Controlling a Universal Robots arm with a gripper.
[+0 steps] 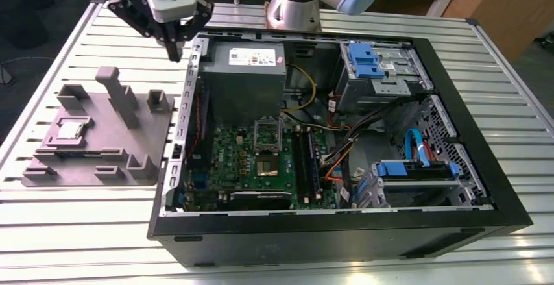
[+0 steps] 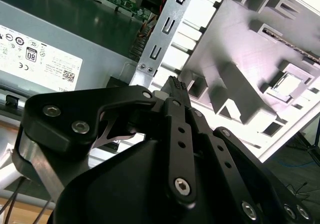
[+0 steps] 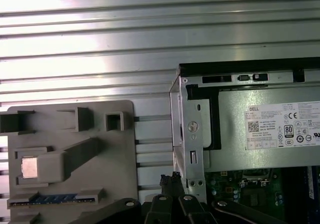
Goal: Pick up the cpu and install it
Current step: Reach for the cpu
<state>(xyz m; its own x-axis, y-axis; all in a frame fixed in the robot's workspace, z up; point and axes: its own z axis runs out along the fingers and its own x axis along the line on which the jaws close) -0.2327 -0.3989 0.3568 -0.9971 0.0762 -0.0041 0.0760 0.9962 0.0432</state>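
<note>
exterior view: high, oblique, wide; both wrist views: near, sharing tray point(image 3: 115, 184) point(image 2: 235, 43), case point(image 3: 192, 134) point(image 2: 165, 28)

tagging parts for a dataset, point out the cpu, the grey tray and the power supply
cpu point(image 1: 69, 131), exterior view, its silver top
grey tray point(image 1: 108, 143), exterior view, bare flat base
power supply point(image 1: 244, 93), exterior view, plain grey top face

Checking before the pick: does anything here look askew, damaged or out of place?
Nothing stands out. The cpu lies flat in its recess on the tray, the case sits square on the table with cables tucked inside, and the gripper hangs over the case's edge next to the tray, holding nothing.
</note>
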